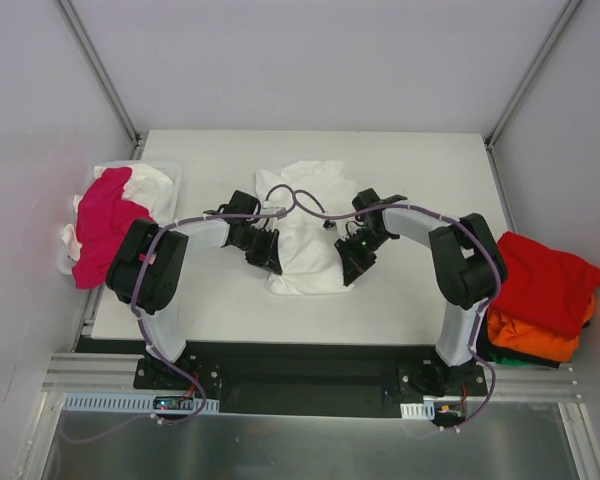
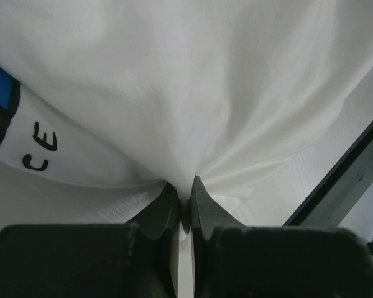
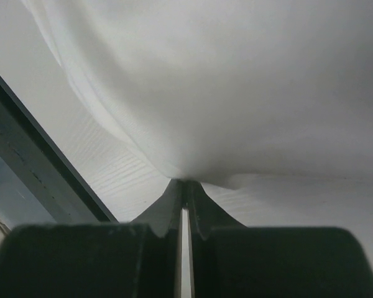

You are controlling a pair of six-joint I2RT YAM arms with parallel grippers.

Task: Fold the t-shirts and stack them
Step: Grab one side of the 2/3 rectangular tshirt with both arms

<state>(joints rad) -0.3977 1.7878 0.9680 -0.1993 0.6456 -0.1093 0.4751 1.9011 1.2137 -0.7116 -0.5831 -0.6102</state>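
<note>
While the white t-shirt (image 1: 305, 250) lies mid-table, left tool (image 2: 183, 187) and right tool (image 3: 185, 184) — both clamped — pinch its edges.

A robot lab booth: plain white walls (image 1: 310, 60), aluminium framing (image 1: 98, 68), white table (image 1: 230, 310).

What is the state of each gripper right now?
The left gripper is closed on the white t-shirt.
The right gripper is closed on the same white t-shirt.
</note>
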